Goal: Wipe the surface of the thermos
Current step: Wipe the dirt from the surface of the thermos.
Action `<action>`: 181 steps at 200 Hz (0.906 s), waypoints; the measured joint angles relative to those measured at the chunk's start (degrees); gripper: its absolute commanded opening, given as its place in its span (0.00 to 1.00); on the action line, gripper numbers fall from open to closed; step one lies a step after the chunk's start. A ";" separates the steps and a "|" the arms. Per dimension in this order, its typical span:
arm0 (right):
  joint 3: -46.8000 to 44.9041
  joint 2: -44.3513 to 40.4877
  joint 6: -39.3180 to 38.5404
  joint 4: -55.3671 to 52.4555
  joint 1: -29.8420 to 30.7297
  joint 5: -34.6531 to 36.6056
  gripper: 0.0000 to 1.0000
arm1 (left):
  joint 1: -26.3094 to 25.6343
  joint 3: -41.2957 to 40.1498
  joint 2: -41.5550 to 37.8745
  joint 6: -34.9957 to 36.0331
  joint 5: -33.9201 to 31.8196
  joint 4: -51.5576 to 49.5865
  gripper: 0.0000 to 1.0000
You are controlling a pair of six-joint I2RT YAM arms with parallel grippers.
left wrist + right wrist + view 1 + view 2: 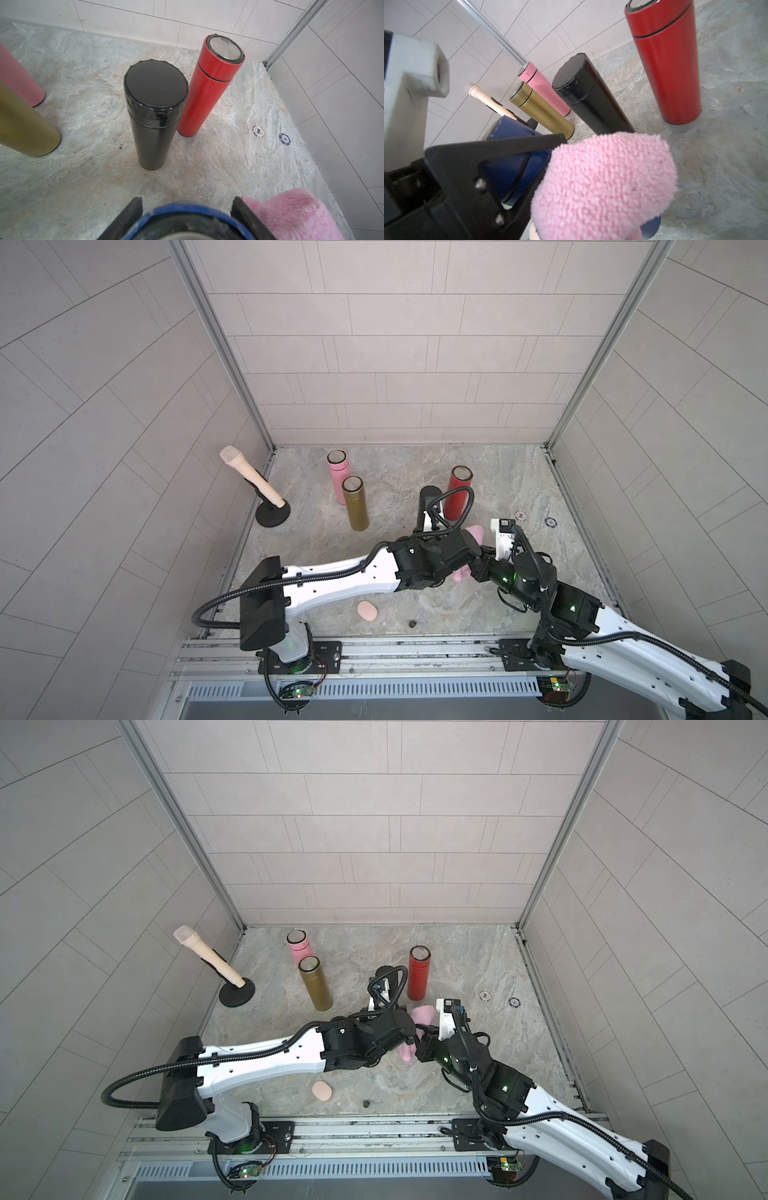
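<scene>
Evidently mid-wipe, the left gripper [186, 204] clasped the blue thermos [510, 133] between its two jaws, one on each side of the body. This was centre-right in a top view, where the arm hid most of the thermos. The right gripper [424, 1038], pressed together, pinched a bunched pink cloth [602, 182] that lay against the thermos's side.

Trouble looked likeliest at the grip. Smooth round metal held between two flat jaws could twist or slide if the cloth pushed hard across it rather than along it. A loosely bunched cloth could also drag free of the pinch, or rub one patch and miss the rest. Whether the thermos's base rested on the table [415, 472] could not be told; if it hung clear, a slip meant a fall.

The two wrists were crowded close, so a wide stroke risked knocking gripper against gripper. Just above them in the frame, a black flask [153, 116] and a red flask [209, 89] stood upright and near each other, easy to topple with a stray swing.
</scene>
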 measured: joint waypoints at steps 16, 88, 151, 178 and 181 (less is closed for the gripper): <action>-1.75 2.16 0.57 1.46 1.20 0.02 0.00 | 0.85 0.00 0.07 -0.07 -0.04 -0.63 0.00; -9.14 5.11 2.23 1.05 9.03 5.33 0.00 | 1.95 0.92 0.66 -2.91 2.75 -1.20 0.00; 1.27 4.76 -3.80 0.66 9.33 6.29 0.00 | 3.32 3.76 3.43 -0.63 5.66 -1.01 0.00; 1.25 -0.31 -2.36 -6.25 9.57 7.10 0.00 | 3.78 3.74 3.56 4.61 9.94 0.39 0.00; 1.16 -1.07 -1.92 -7.39 9.57 7.72 0.00 | 3.98 3.58 3.50 5.99 10.73 0.76 0.00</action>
